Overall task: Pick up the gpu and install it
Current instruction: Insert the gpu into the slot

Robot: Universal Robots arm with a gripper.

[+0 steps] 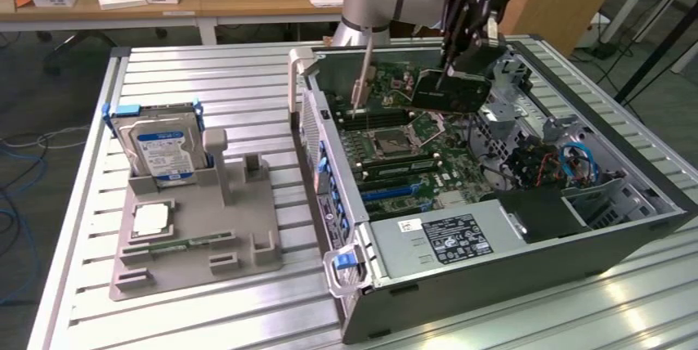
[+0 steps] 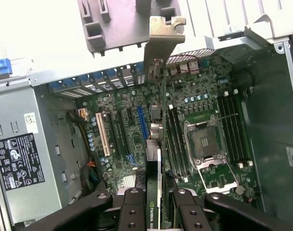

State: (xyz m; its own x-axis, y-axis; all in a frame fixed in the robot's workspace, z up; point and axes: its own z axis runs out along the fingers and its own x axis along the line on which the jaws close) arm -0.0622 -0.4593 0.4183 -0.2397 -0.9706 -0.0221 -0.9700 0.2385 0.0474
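My gripper [image 1: 463,64] is shut on the gpu [image 1: 442,92], a black card that hangs tilted over the open computer case [image 1: 524,272], above the far part of the motherboard [image 1: 404,154]. Its silver bracket [image 1: 364,76] points toward the case's wall on the exterior view's left. In the wrist view the gpu [image 2: 159,144] shows edge-on between my black fingers [image 2: 132,211], with the gripper [image 2: 158,214] clamped on its top edge and the bracket [image 2: 163,41] at the far end. Below it lie the motherboard's expansion slots [image 2: 118,130].
A grey fixture [image 1: 196,244] on the exterior view's left holds a hard drive [image 1: 163,150], a processor [image 1: 150,219] and a green memory stick [image 1: 180,245]. Inside the case sit the power supply [image 1: 442,240], drive cage [image 1: 545,215] and cables [image 1: 573,162]. The slatted table [image 1: 196,80] surrounds everything.
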